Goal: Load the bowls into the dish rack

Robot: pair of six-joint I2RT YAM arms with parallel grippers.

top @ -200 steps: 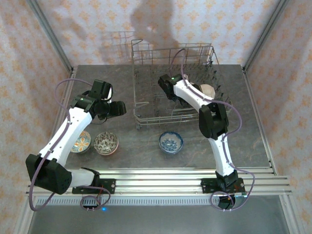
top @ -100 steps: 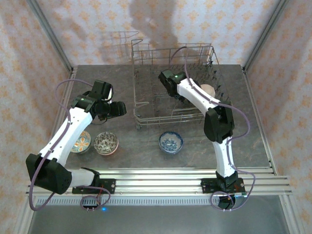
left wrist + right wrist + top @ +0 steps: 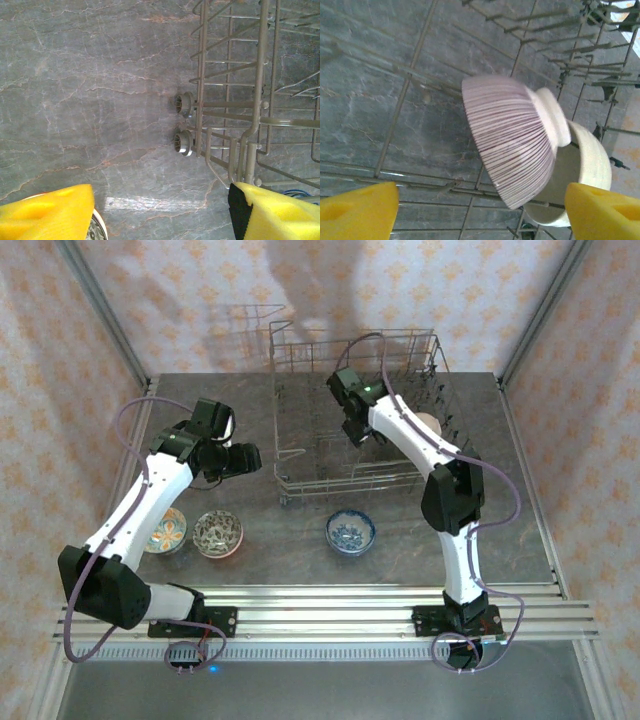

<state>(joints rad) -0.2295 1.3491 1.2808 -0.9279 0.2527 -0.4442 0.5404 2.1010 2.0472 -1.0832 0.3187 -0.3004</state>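
My right gripper (image 3: 480, 214) stands wide, holding nothing. The striped bowl (image 3: 512, 150) sits on edge near centre frame between the pads, touching neither. It leans on a cream bowl (image 3: 587, 165) at three, both inside the dish rack (image 3: 300, 455). My left gripper (image 3: 160, 212), also wide, hovers over the grey marbled table (image 3: 90, 90); patterned wallpaper (image 3: 60, 360) lies beyond.

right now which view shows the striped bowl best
Right wrist: the striped bowl sits centre frame, on its side against a cream bowl. From the top the right arm covers it; left wrist sees the dish rack corner.
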